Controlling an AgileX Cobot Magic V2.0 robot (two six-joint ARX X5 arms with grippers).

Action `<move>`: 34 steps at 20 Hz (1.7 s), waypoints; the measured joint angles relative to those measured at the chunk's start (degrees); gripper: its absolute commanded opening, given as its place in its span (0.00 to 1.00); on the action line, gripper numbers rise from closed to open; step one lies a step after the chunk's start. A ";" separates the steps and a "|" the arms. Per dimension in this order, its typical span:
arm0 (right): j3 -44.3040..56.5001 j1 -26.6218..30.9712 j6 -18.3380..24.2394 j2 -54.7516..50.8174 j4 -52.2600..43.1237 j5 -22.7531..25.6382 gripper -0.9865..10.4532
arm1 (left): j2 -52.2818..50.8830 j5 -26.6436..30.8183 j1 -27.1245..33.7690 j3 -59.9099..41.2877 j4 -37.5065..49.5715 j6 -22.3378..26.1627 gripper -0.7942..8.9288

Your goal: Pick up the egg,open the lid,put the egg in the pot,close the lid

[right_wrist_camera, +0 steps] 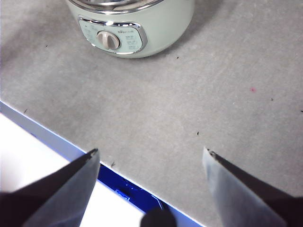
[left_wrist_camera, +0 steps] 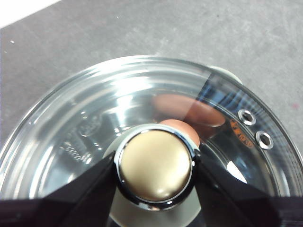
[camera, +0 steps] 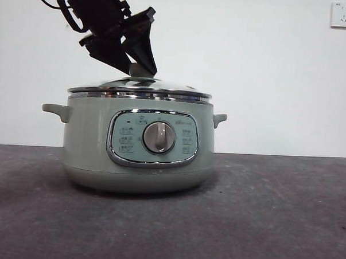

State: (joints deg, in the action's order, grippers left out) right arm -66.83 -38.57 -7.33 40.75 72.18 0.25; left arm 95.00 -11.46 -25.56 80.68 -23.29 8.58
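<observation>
The pale green pot (camera: 86, 137) stands on the grey table with the glass lid (camera: 163, 88) resting on its rim. My left gripper (camera: 142, 69) comes down from the upper left and is shut on the lid's round knob (left_wrist_camera: 154, 163), one black jaw on each side of it. Through the glass lid (left_wrist_camera: 90, 113) the brown-orange egg (left_wrist_camera: 183, 128) shows inside the pot, partly hidden behind the knob. My right gripper (right_wrist_camera: 151, 156) hangs open and holds nothing, over the bare table well away from the pot (right_wrist_camera: 161, 23).
A white wall with a socket (camera: 343, 15) stands behind the table. The right wrist view shows the table's near edge with a blue strip (right_wrist_camera: 128, 189) and a white surface beyond it.
</observation>
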 measured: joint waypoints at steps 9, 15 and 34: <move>0.00 0.00 0.00 0.00 -0.24 0.00 0.41 | 0.87 0.81 -0.72 0.04 -0.20 -0.07 0.07; 0.00 0.00 0.00 0.00 -0.24 0.00 0.41 | 0.87 0.90 -0.76 0.31 -0.90 -0.39 0.48; 0.00 0.00 0.02 0.00 -1.79 0.02 0.41 | -21.46 -5.73 -0.85 0.33 -26.86 -3.39 0.50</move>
State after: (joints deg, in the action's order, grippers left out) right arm -66.83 -38.57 -7.31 40.75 70.39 0.27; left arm 73.54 -17.19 -26.41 81.01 -50.15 5.19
